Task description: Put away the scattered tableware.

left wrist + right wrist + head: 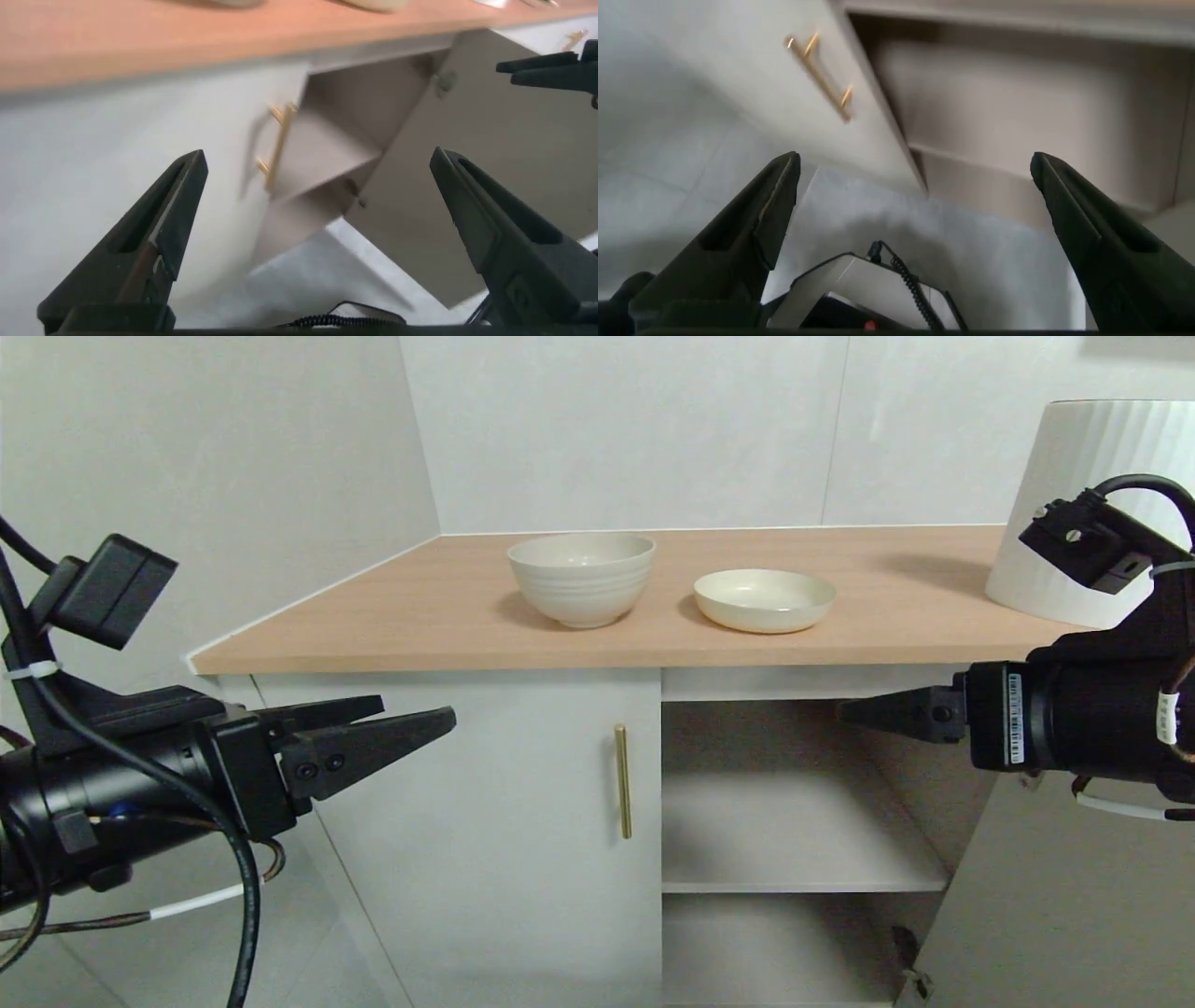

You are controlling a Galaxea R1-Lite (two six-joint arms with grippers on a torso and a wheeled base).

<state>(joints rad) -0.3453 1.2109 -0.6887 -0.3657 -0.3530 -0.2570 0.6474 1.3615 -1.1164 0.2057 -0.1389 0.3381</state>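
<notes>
Farthest left in the head view, the left gripper (417, 711) is held out before the cupboard, lower than the countertop (373, 621). Its jaws are spread well apart and nothing is held between them. The same wide, empty gap is given by the left wrist view, where a brass handle (271, 145) and the open door (486, 187) are seen beyond the fingers. On the countertop a deep, ribbed cream bowl (581, 577) is stood upright. Near it on the right, but apart from it, a shallow dish (764, 599) of the same colour is laid; neither is touched by a gripper. Beneath the bowl the cupboard door (485, 821) is shut, the handle being fixed upright near its right edge. Right of that a compartment is open, with a shelf (803, 840) inside. The right gripper (845, 711) is held level before this opening. Side-on in the head view its fingers are seen as one, but in the right wrist view they are shown spread wide, with nothing gripped. A white label (1015, 719) bearing a barcode is stuck on that arm; its print cannot be read. A ribbed white vessel (1092, 504) is stood at the counter's right end.
</notes>
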